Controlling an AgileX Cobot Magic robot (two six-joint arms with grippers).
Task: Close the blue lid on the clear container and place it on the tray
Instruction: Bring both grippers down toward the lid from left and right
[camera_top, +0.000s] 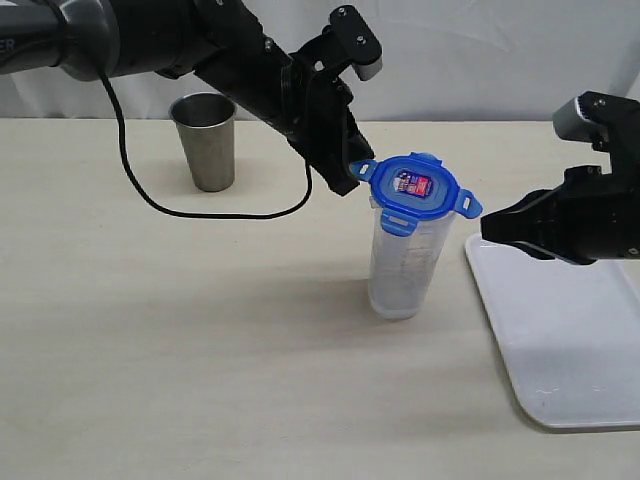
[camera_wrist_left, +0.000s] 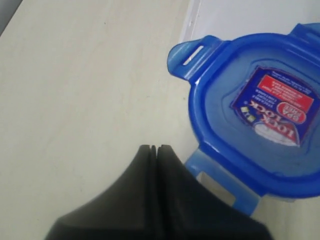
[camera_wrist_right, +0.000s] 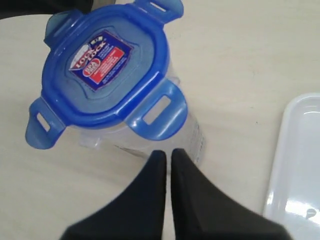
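Tall clear plastic tumbler-shaped container (camera_top: 402, 270) upright on beige tabletop (camera_top: 200, 350), just beside flat white rectangular plastic tray (camera_top: 560, 340), not on it. Bright blue rounded-square plastic lid (camera_top: 413, 186) on its rim, snap tabs flared outward. Left gripper (camera_top: 350, 185) pressed together, empty, right at lid's left tab. Right gripper (camera_top: 487, 228) likewise pressed together, empty, just beside right tab.

— How many vessels does the tabletop (camera_top: 150, 330) carry?
— Two: one clear container (camera_top: 402, 270) and one grey steel cup (camera_top: 207, 140).
— And lids?
— One blue lid (camera_top: 412, 185), with four snap tabs and one label at its centre.
— Trays?
— One white tray (camera_top: 560, 340).
— How many arms reach in?
— Two, each ending in one gripper: the left gripper (camera_top: 347, 182) and the right gripper (camera_top: 486, 228). There is also one black cable (camera_top: 240, 216).
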